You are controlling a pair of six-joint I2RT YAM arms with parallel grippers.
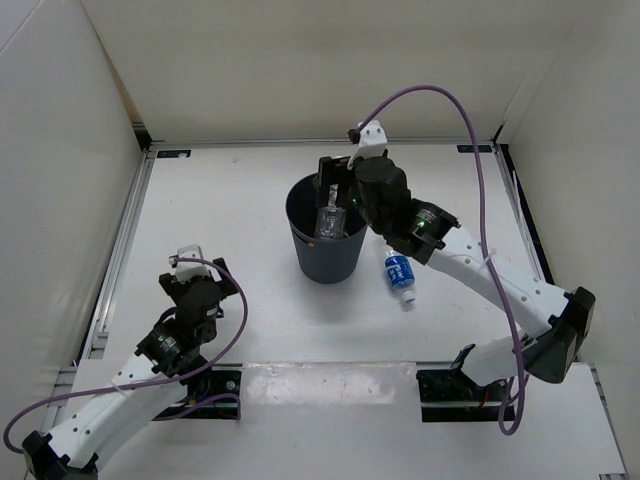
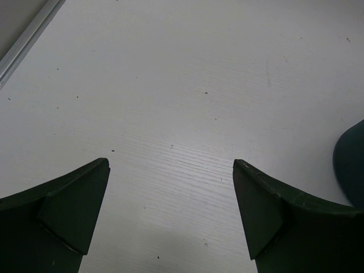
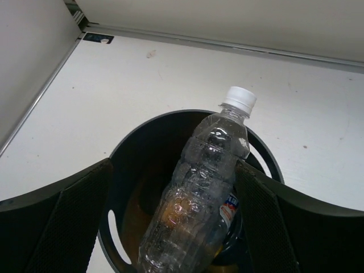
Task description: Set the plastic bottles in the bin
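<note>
The dark grey bin (image 1: 325,262) stands mid-table. My right gripper (image 1: 336,182) hangs over its far rim with the jaws spread wide. In the right wrist view (image 3: 172,170) a clear bottle with a white cap (image 3: 199,193) stands tilted between the fingers, leaning on the right finger (image 3: 267,210) and apart from the left one, its base down inside the bin (image 3: 122,153). It also shows in the top view (image 1: 328,222). Below it lie something orange and a bottle with a multicoloured label (image 3: 230,206). A blue-labelled bottle (image 1: 399,276) lies on the table right of the bin. My left gripper (image 1: 196,268) is open and empty.
The left wrist view shows my left gripper (image 2: 170,210) over bare white table, with the bin's wall (image 2: 351,165) at the right edge. White walls enclose the table on three sides. A purple cable (image 1: 470,120) loops above the right arm.
</note>
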